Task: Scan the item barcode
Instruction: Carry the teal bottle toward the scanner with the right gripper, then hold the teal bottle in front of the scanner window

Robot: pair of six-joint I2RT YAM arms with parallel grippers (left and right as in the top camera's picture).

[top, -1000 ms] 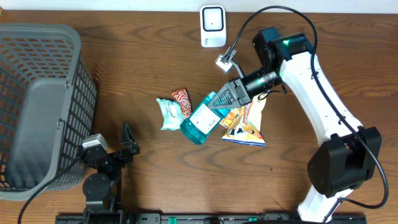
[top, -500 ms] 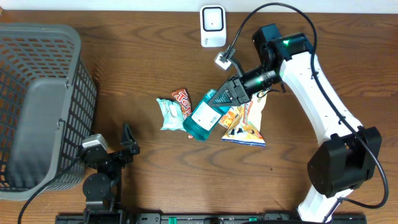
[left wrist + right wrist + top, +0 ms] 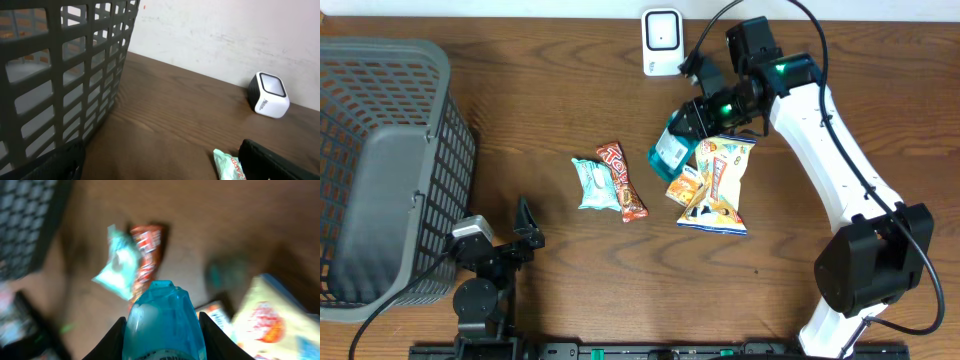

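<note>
1. We are judging this to be the carrying step: the right gripper (image 3: 698, 122) is clamping the bottle (image 3: 670, 152) between its fingers. It is holding the bottle tilted above the table, between the scanner (image 3: 662, 42) and the chip bag (image 3: 718, 185).
2. For the next move, we are expecting the bottle to need taking farther, up to the scanner's window. It will probably need turning until the printed label is facing that window. We cannot tell where the barcode is sitting.
3. The table (image 3: 540, 110) is showing flat brown wood with a fine grain.
4. The basket (image 3: 380, 150) is standing at the left edge, made of rigid grey plastic with open lattice walls.
5. The chip bag is lying flat just near of the bottle, its yellow film looking glossy and crinkled.
6. The bottle is showing translucent teal plastic, a smooth rounded body and a pale label. We are guessing it is slippery.
7. The left gripper (image 3: 528, 232) is resting at the near left, its fingers spread wide and holding nothing.
8. The scanner is standing at the far edge: a small rounded box of hard white plastic.
9. The candy bar (image 3: 622, 180) and the teal packet (image 3: 590, 183) are lying side by side left of the chip bag, both in soft printed film.
</note>
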